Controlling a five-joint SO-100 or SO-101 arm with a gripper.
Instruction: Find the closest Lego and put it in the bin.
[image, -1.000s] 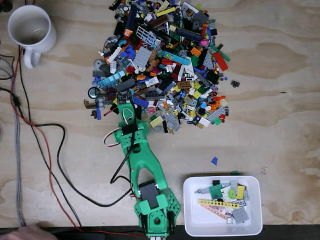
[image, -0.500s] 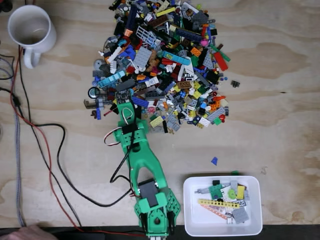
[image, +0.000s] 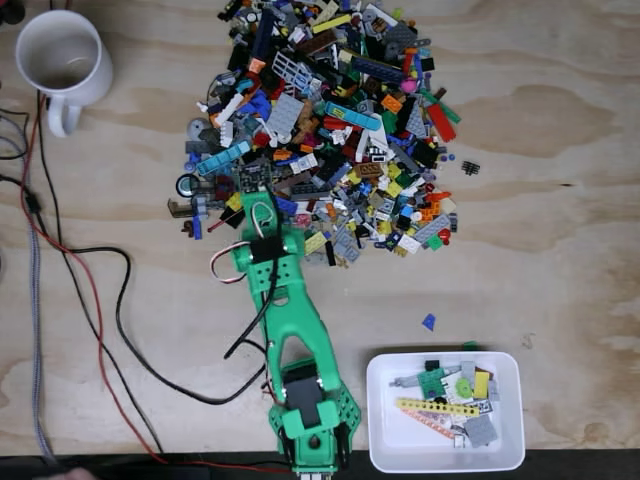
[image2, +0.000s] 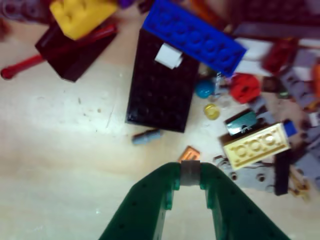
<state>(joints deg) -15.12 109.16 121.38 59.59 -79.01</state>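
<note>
The green arm (image: 290, 330) reaches from the near edge of the desk (image: 560, 220) up to the near-left fringe of the Lego pile (image: 320, 130), which fits a hunt for the closest piece. In the wrist view the gripper (image2: 190, 172) is shut with nothing between its green fingertips (image2: 170, 181), held above the wood with a small orange tile (image2: 190, 153) just beyond it, so the pick and the carry to the bin are what remain. Ahead lie a black plate (image2: 162, 90) partly under a blue plate (image2: 195, 34), a grey peg (image2: 147, 136) and a cream brick (image2: 256, 146) to the right; the lower left of that view is bare wood. The bin (image: 380, 440) sits at the near right, beside the arm's base, already holding several pieces. Between pile and bin the desk is open except for one blue bit (image: 428, 322), giving a free path to swing right and back. The mug (image: 62, 60) at far left and the cables (image: 110, 310) on the left stay well clear of that route.
</note>
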